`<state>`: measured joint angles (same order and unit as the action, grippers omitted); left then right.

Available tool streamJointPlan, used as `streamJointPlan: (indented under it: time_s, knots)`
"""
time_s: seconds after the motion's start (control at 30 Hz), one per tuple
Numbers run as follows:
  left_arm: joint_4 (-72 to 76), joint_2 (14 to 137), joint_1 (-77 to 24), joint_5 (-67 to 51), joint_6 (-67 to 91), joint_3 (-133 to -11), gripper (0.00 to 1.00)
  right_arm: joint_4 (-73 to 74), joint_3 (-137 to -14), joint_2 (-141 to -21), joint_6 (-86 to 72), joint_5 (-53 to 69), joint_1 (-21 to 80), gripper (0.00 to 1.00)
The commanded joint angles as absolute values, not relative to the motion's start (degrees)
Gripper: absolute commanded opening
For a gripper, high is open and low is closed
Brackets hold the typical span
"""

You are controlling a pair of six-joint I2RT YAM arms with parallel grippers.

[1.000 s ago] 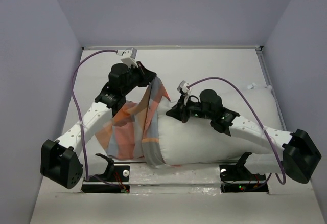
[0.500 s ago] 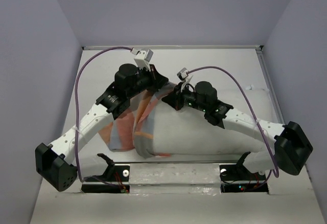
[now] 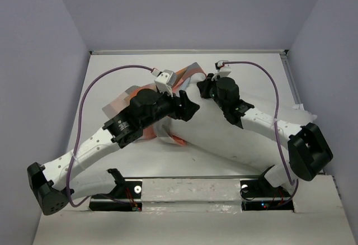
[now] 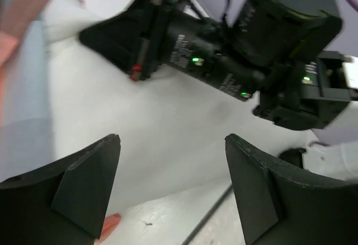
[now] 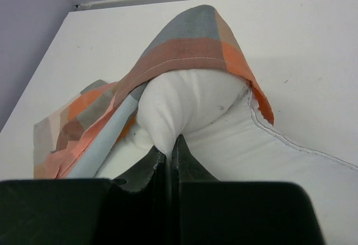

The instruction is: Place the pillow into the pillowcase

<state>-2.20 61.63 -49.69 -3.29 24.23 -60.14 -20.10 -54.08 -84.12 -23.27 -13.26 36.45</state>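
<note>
The white pillow (image 3: 235, 141) lies slanted across the table under my right arm. Its far left end sits under a hood of the checked pillowcase (image 5: 190, 38). The rest of the pillowcase (image 3: 120, 105) is bunched to the left. My right gripper (image 5: 169, 147) is shut on a fold of the pillow (image 5: 190, 99) just below that hood. My left gripper (image 4: 172, 144) stands open over the pillow (image 4: 156, 116) with nothing between its fingers, close beside the right gripper (image 3: 202, 87). A strip of pillowcase (image 4: 22, 88) shows at the left of the left wrist view.
Bare white table (image 5: 302, 43) stretches behind the pillow up to the back rail (image 3: 190, 51). Grey walls close in on both sides. Purple cables (image 3: 84, 105) arc over both arms. A metal strip (image 3: 190, 186) runs along the near edge between the arm bases.
My left gripper has let go of the pillowcase and opened. My right gripper moved toward the back of the table, carrying the pillow's end up under the pillowcase.
</note>
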Motion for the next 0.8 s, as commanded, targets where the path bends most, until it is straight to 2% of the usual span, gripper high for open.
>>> streamJointPlan:
  time_s: [0.0,0.03,0.17,0.33,0.47,0.53,0.57,0.6,0.63,0.7,0.73,0.77]
  knots:
    - [-5.97,52.83,-50.36,16.7,26.45,-54.24,0.86,-26.1,-57.39,-83.23,-23.21,-17.49,36.65,0.0]
    - [-8.41,52.04,-50.19,21.22,27.24,-51.88,0.86,-26.1,-57.13,-83.15,-23.03,-17.32,36.13,0.0]
    - [-7.13,51.5,-46.68,22.5,30.58,-44.93,0.86,-26.19,-55.73,-82.27,-22.32,-14.77,36.12,0.0]
    - [3.85,55.62,-33.95,8.99,26.99,-40.09,0.85,-26.19,-53.62,-80.86,-22.41,-11.7,36.12,0.0]
    - [8.08,60.02,-31.91,5.8,24.18,-41.57,0.84,-26.19,-52.65,-79.63,-22.15,-10.37,36.12,0.0]
    - [10.36,63.45,-31.12,4.06,23.47,-42.27,0.81,-26.19,-51.95,-79.19,-22.15,-9.67,36.12,0.0]
    - [10.98,65.28,-30.77,3.52,23.21,-42.36,0.75,-26.02,-51.94,-79.1,-22.06,-9.49,36.12,0.0]
    - [12.47,66.69,-30.41,2.38,23.12,-42.28,0.63,-25.93,-51.86,-79.01,-21.71,-9.67,36.12,0.0]
    - [13.44,66.71,-30.32,1.24,23.03,-42.01,0.63,-25.75,-51.86,-79.01,-21.53,-9.84,36.12,0.0]
    - [16.42,66.54,-30.32,-2.96,23.2,-40.62,0.24,-25.58,-52.12,-79.19,-20.75,-10.8,36.12,0.0]
    - [17.22,66.53,-30.32,-3.6,23.46,-40.0,0.1,-25.58,-52.38,-79.36,-20.57,-11.16,36.12,0.0]
    - [17.66,64.97,-30.32,-3.69,24.08,-39.47,0.0,-25.4,-52.64,-79.8,-20.39,-11.34,35.51,0.0]
